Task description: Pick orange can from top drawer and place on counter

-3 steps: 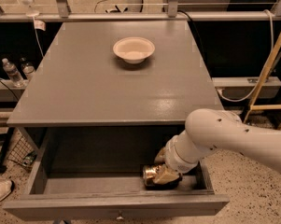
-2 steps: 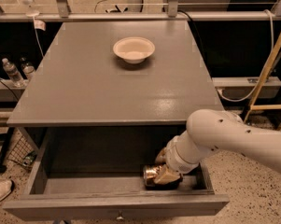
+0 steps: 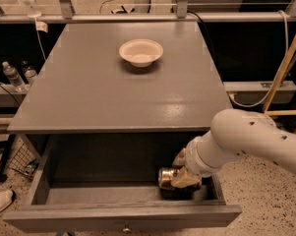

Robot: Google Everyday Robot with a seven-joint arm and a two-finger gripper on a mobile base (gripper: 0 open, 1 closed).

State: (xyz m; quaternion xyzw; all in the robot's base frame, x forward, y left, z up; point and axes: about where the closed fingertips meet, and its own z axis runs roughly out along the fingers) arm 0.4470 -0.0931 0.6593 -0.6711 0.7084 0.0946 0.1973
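The arm and can have moved up a little since a second ago; only the bowl sits where it was. My hand (image 3: 181, 170) is down in the front right corner of the open drawer (image 3: 88, 194), reaching in from the right. The can (image 3: 165, 177) is on its side just above the drawer floor, silver end facing left. My fingers (image 3: 188, 180) look pressed against it, one above and one below. I think I'm pinching it, though my wrist hides the far side of the grip. Coming in low makes sense, since the table (image 3: 113, 97) overhangs the back of the drawer and any lift has to clear that edge. Up top, the bowl (image 3: 141, 51) sits toward the far side, leaving bare grey surface nearer for the set-down. The can is just off the drawer floor.
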